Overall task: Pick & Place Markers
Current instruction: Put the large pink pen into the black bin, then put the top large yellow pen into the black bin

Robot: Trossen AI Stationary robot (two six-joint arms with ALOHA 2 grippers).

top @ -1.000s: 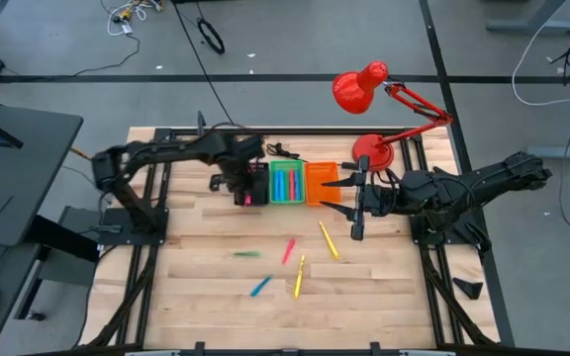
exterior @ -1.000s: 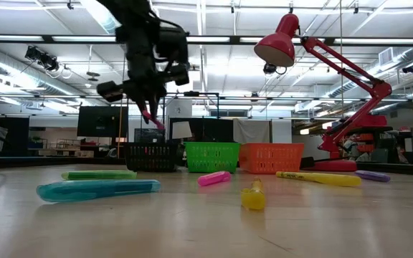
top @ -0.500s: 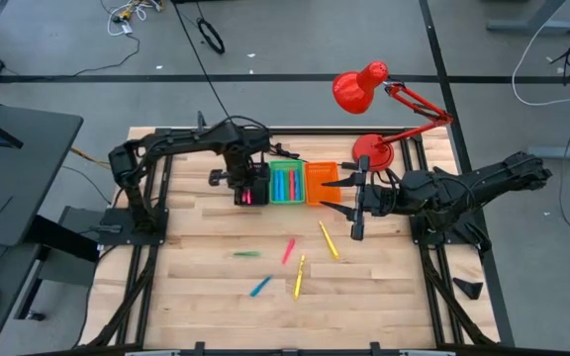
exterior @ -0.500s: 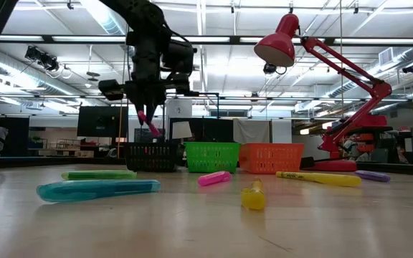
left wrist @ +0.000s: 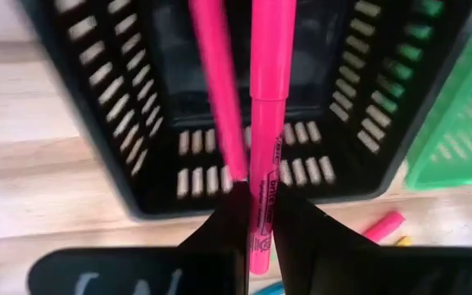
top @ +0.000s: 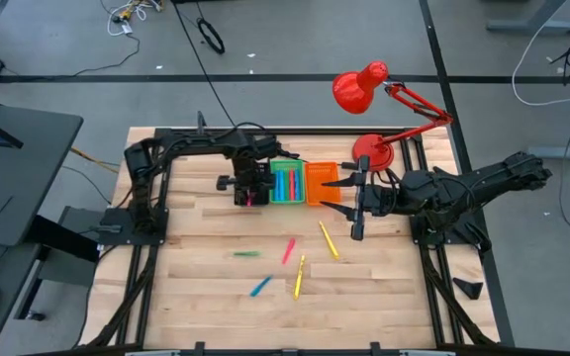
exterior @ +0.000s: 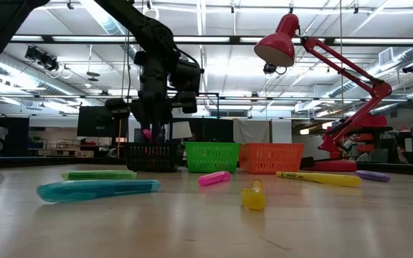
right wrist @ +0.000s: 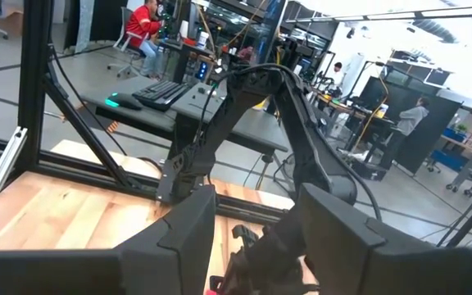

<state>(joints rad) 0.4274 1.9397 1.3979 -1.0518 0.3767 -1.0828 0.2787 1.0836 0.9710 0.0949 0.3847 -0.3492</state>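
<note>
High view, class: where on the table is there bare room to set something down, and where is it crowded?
Bare wood lies left of the green marker and along the near edge below the blue marker. Crowded: the black bin, green bin and orange bin, and mid-table markers.

A red desk lamp (top: 369, 99) is standing at the wooden worktop's (top: 206, 257) far right; black (top: 252, 184), green (top: 286, 183) and orange (top: 321, 182) bins are sitting side by side along its far edge.

Both arms (top: 186, 143) matte black w/ boxy joints, blk cabling along links. Right gripper (top: 356, 210): two flat, tapered blk fingers.
</note>
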